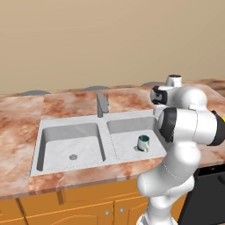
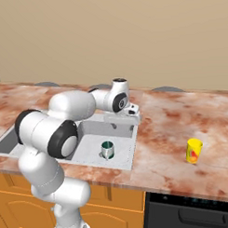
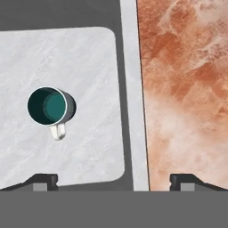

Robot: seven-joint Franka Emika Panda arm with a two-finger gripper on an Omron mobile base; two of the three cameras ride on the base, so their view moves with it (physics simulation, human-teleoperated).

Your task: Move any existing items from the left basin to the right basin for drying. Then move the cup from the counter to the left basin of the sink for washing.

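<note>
Nearest, gripper (image 3: 114,180): fingers wide apart, empty, poised above the right edge of the sink (image 3: 130,89); mug (image 3: 50,107) upright in right basin (image 3: 89,58), below and left of the fingertips, untouched; counter (image 3: 187,89) alongside; yellow cup (image 2: 194,150) upright on counter, well right; left basin (image 1: 61,143) beyond.

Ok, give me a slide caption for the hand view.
Open hand above the right basin, where the upright mug stands, beside the marbled counter.

Pale grey marbled sink (image 1: 66,127), glossy marbled stone counter (image 2: 172,128), silvery mug (image 3: 50,107).
</note>
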